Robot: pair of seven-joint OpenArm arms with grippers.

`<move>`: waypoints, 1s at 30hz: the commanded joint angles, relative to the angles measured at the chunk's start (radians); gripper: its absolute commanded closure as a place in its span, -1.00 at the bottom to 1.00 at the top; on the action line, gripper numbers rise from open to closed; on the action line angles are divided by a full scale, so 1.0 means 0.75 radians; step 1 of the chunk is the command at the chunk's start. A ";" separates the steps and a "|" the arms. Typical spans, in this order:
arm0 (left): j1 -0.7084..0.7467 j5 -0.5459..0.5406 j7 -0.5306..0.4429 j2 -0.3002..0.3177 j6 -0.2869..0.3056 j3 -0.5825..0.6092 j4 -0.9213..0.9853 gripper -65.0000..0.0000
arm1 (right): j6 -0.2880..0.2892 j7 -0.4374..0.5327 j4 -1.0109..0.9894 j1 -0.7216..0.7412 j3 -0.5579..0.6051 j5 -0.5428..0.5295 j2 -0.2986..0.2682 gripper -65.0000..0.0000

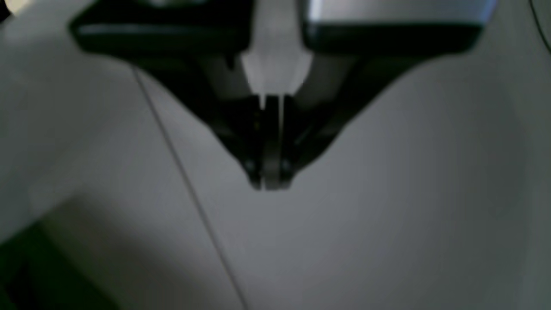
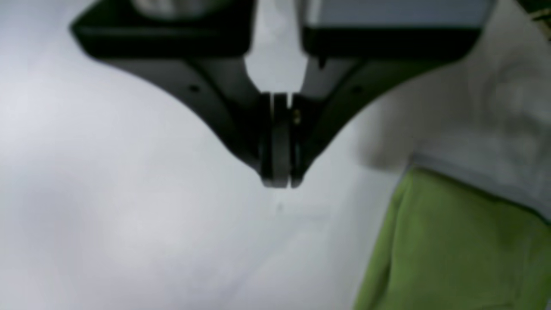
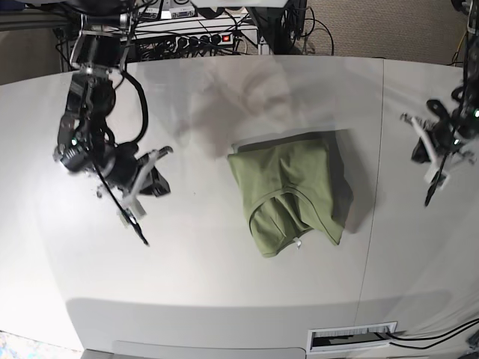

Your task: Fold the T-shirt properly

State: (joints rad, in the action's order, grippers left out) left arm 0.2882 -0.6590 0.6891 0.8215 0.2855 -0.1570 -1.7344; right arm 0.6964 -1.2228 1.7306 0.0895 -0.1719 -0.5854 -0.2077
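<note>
Both my hands closed and empty: left hand (image 1: pixel 271 183) and right hand (image 2: pixel 280 183) above the bench (image 3: pixel 224 284), T-shirt (image 3: pixel 292 191) folded between.

Both wrist views are soft and out of focus; the left claw (image 1: pixel 271 183) and right claw (image 2: pixel 280 183) show as dark, blurred shapes. The left wrist view is dim and grey, darkest at its lower left corner. The right wrist view is brighter. The base view is sharp and evenly lit, the table (image 3: pixel 224 277) faintly glossy, with soft shadows beside the T-shirt (image 3: pixel 292 191).
</note>
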 commanded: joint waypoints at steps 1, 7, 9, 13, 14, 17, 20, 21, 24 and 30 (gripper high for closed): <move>0.040 -0.033 -0.017 0.015 0.006 -0.070 -0.032 1.00 | 0.002 0.024 0.043 -0.005 -0.031 -0.053 -0.011 1.00; 0.328 -0.188 -0.015 -0.104 0.124 -0.414 -0.064 1.00 | 0.002 0.025 0.165 -0.217 -0.117 -0.089 -0.012 1.00; 0.409 -0.260 -0.001 -0.147 0.194 -0.499 -0.064 1.00 | 0.002 0.025 0.205 -0.280 -0.122 -0.088 -0.012 1.00; 0.563 -0.331 0.004 -0.239 0.257 -0.626 -0.064 1.00 | 0.002 0.025 0.265 -0.399 -0.122 -0.098 -0.012 1.00; 0.596 -0.337 0.004 -0.262 0.282 -0.651 -0.064 1.00 | 0.002 0.025 0.275 -0.429 -0.122 -0.098 -0.011 1.00; 0.682 -0.340 0.004 -0.323 0.352 -0.690 -0.064 1.00 | 0.002 0.025 0.307 -0.507 -0.122 -0.098 -0.011 1.00; 0.753 -0.340 0.003 -0.375 0.356 -0.691 -0.064 1.00 | 0.002 0.023 0.339 -0.584 -0.122 -0.097 -0.011 1.00; 0.775 -0.339 0.003 -0.391 0.355 -0.691 -0.064 1.00 | 0.002 0.023 0.347 -0.612 -0.123 -0.097 -0.011 1.00; 0.827 -0.339 0.002 -0.435 0.355 -0.691 -0.064 1.00 | 0.002 0.022 0.354 -0.694 -0.123 -0.096 -0.011 1.00; 0.917 -0.327 -0.002 -0.505 0.355 -0.691 -0.063 1.00 | 0.002 0.023 0.354 -0.860 -0.123 -0.092 -0.012 1.00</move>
State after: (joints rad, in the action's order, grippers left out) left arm 0.9615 -0.8917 0.7025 0.4313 0.5476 -0.6628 -1.7699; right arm 0.6971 -1.2034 1.9800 -0.5533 -0.2596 -0.6529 -0.2081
